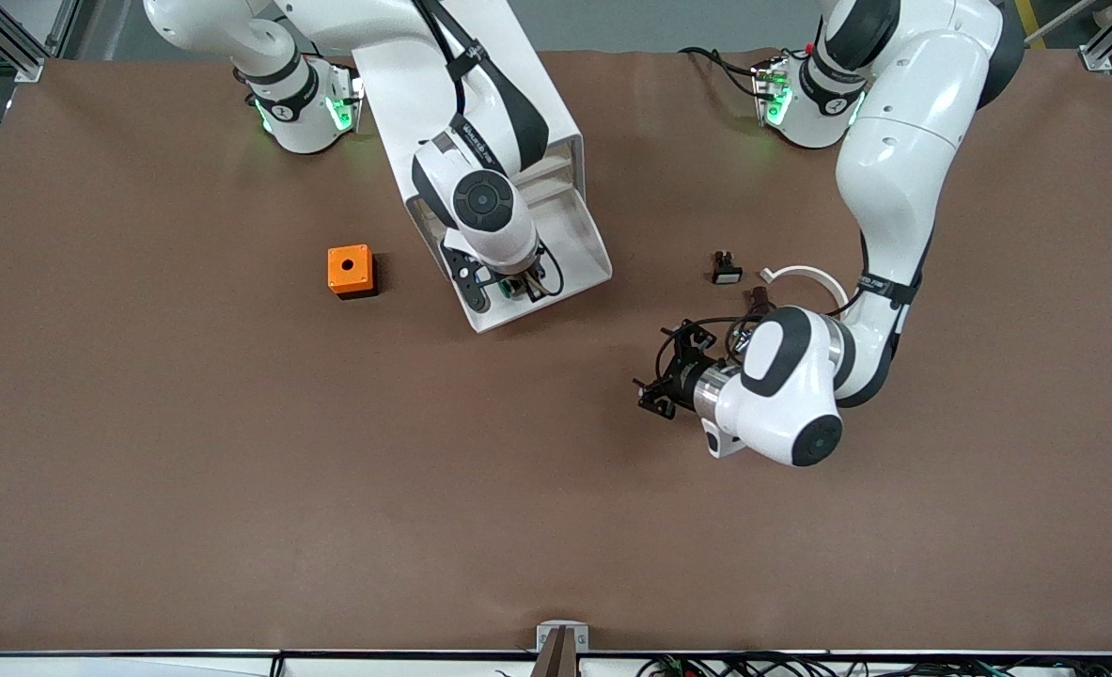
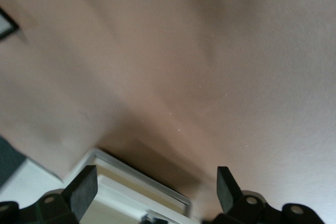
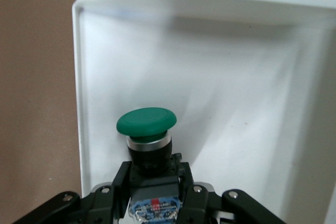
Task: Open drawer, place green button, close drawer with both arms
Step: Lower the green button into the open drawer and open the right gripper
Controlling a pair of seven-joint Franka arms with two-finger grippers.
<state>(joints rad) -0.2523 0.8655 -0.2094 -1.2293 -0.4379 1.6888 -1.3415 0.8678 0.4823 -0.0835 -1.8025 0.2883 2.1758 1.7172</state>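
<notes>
One drawer (image 1: 570, 246) stands pulled out of the white cabinet (image 1: 480, 113) in the front view, its tray reaching toward the camera. The right gripper (image 1: 516, 285) hangs over the tray's camera-side end, with the arm covering much of the tray. An orange box (image 1: 350, 271) sits on the brown table (image 1: 236, 470) beside the cabinet, toward the right arm's end. A black button with a white cap (image 1: 726, 268) and a white ring piece (image 1: 807, 275) lie toward the left arm's end. The left gripper (image 1: 661, 384) hovers over bare table, turned toward the drawer.

In the left wrist view the left gripper's fingers (image 2: 83, 190) stand wide apart with nothing between them, and a corner of the drawer's rim (image 2: 137, 179) shows past them.

In the right wrist view the right gripper (image 3: 155, 186) is clamped on the black-and-blue body of the button (image 3: 146, 123), green cap up, held over the drawer's white floor (image 3: 236, 103) near a rounded corner. Nothing else shows in the visible part of the tray.
</notes>
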